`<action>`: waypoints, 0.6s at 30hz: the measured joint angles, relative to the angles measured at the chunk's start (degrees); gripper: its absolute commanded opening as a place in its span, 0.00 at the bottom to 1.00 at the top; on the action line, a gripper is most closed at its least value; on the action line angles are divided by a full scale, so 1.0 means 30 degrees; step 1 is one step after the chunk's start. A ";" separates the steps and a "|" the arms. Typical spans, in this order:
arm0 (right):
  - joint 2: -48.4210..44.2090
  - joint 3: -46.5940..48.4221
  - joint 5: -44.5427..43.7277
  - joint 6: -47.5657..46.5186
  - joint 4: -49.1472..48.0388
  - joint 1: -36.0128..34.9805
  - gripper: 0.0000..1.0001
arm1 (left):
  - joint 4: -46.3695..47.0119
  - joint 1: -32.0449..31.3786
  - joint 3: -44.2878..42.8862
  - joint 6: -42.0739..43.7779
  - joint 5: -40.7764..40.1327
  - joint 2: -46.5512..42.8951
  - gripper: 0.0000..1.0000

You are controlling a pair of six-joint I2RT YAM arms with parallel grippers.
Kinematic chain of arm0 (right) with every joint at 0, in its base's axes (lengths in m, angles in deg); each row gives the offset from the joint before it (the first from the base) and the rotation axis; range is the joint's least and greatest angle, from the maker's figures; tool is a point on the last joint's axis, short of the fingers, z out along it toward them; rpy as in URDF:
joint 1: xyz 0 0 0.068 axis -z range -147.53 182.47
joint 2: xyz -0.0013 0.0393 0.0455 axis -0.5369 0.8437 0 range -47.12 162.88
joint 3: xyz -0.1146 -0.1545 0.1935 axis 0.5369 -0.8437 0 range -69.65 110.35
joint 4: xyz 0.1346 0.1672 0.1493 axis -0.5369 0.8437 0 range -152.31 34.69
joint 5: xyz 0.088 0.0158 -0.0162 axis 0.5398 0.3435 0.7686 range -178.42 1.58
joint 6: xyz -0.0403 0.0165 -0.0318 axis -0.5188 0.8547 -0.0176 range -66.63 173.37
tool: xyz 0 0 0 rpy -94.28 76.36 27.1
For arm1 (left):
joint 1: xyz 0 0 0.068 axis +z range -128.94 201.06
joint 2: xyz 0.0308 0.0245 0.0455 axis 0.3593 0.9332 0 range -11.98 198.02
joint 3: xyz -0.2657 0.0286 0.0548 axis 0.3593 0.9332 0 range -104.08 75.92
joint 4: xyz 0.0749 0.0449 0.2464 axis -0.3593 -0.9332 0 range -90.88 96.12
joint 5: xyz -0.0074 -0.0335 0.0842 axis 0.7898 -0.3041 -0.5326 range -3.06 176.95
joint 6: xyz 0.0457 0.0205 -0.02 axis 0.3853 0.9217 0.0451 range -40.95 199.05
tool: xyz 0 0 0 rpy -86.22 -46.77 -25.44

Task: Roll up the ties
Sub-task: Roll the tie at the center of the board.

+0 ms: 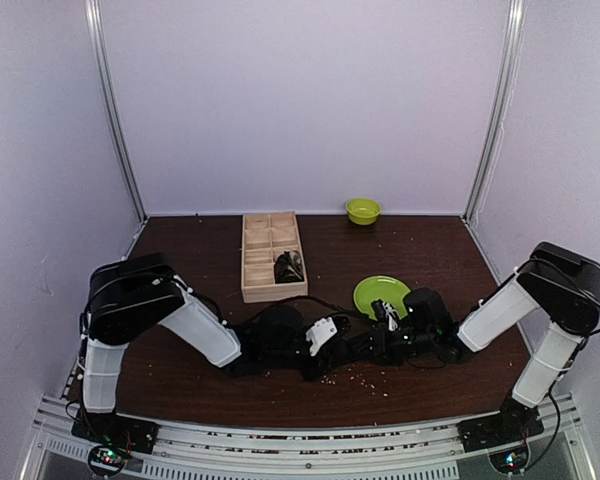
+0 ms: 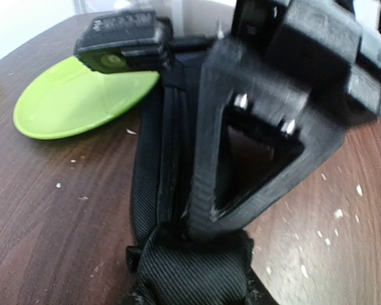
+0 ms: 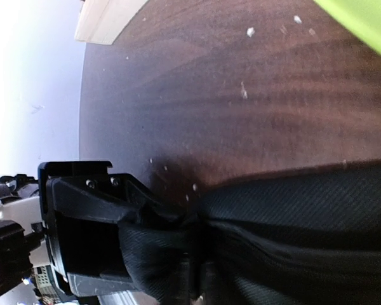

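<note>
Between the left gripper (image 1: 336,340) and right gripper (image 1: 385,338), the tie (image 2: 159,159) is mostly hidden from above; neither grip can be made out. Beside the right gripper the plate (image 3: 368,19) is cut off by the frame corner.

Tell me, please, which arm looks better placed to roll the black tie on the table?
Left, probably: the left gripper seems pinched on the bunched end of the tie, so it can turn it over. The right gripper sits over the flat stretch, its grip unclear.

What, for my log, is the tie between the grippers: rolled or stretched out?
Stretched out: the tie lies lengthwise on the table, bunched at one end.
</note>
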 measured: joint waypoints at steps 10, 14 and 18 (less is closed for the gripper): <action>-0.4379 0.1355 -0.0233 -0.1916 0.5042 -0.0044 0.49 | -0.8058 0.1129 -0.2200 0.3810 0.2987 -0.1479 0.34; -0.3891 0.2280 -0.0036 -0.2149 0.5989 -0.0160 0.45 | -0.9202 0.1370 -0.2346 0.4248 0.3694 -0.1712 0.34; -0.2681 0.2667 0.0109 -0.2106 0.6258 -0.0510 0.41 | -0.9697 0.1479 -0.2521 0.4495 0.4058 -0.1734 0.35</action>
